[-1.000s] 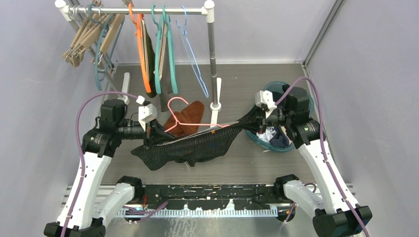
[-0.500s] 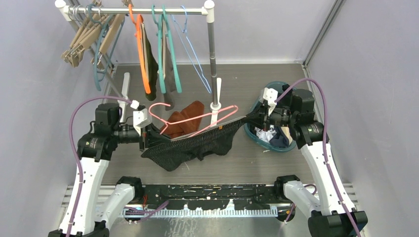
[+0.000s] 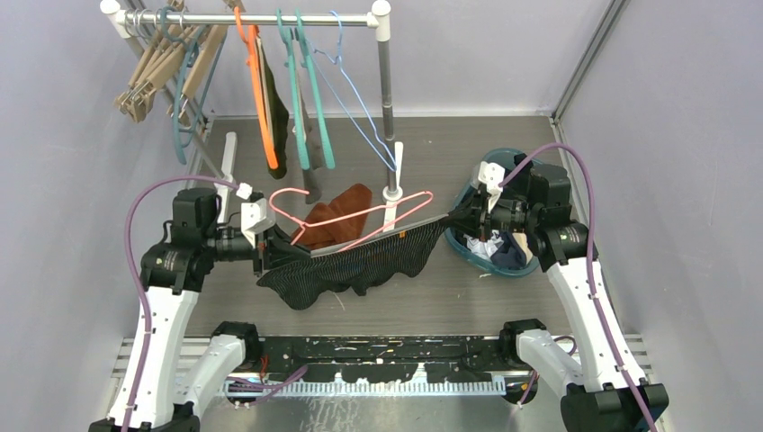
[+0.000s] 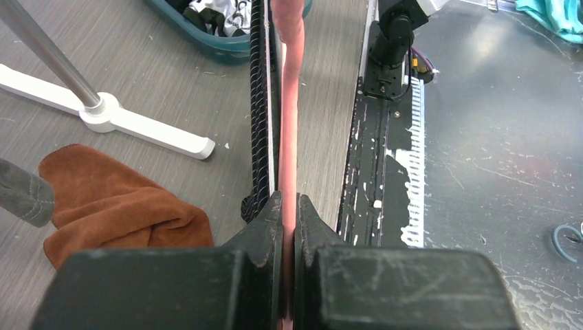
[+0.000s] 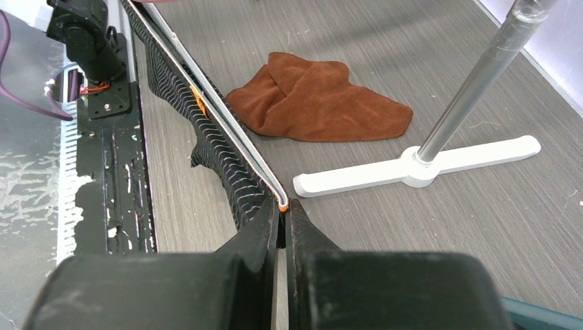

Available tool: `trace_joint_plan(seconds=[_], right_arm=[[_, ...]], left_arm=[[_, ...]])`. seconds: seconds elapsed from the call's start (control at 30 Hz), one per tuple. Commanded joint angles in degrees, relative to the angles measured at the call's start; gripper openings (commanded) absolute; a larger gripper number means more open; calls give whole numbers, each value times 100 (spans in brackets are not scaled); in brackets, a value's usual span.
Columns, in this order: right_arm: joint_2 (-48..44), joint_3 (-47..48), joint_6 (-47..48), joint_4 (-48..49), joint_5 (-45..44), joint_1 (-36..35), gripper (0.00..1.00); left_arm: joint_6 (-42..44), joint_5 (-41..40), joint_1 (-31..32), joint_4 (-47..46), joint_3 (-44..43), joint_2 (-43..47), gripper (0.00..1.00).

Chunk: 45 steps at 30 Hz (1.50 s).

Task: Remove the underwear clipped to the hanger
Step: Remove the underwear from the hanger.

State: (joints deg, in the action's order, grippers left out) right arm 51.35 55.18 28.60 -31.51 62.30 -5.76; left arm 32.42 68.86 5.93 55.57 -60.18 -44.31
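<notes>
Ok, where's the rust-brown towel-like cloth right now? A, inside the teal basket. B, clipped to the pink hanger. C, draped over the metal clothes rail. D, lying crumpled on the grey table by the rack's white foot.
D: the rust-brown towel-like cloth lies crumpled on the grey table, beside the rack's white foot.
</notes>
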Motion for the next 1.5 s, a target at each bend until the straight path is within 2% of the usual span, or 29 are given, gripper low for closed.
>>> trace_joint_plan(seconds=[0.0, 0.17, 0.43, 0.67, 0.8, 0.9, 1.03, 1.23, 1.47], right_arm=[[-44, -32, 228, 295, -346, 242, 1], [-29, -74, 344, 181, -50, 239, 1], [-78, -273, 387, 85, -87, 242, 6], [-215, -435, 375, 180, -452, 283, 13], [-219, -450, 220, 310, -666, 304, 16], [-209, -433, 216, 314, -713, 316, 26], [-250, -410, 223, 265, -762, 312, 46], [-228, -323, 251, 207, -806, 312, 56], [19, 139, 556, -180, -654, 310, 73]], left_arm=[[-207, -287, -101, 186, -109, -38, 0], [-219, -636, 35, 171, -249, -314, 0], [-556, -2089, 1279, 59, -1077, -1155, 0], [-935, -2821, 2215, 50, -1896, -1857, 0], [-959, -2949, 2343, 221, -2194, -2059, 0], [-944, -3109, 2383, 346, -2364, -2113, 0], [-857, -3197, 2418, 474, -2487, -2155, 0], [-725, -3240, 2484, 580, -2470, -2177, 0], [-597, -3333, 2647, 766, -2400, -2272, 0]])
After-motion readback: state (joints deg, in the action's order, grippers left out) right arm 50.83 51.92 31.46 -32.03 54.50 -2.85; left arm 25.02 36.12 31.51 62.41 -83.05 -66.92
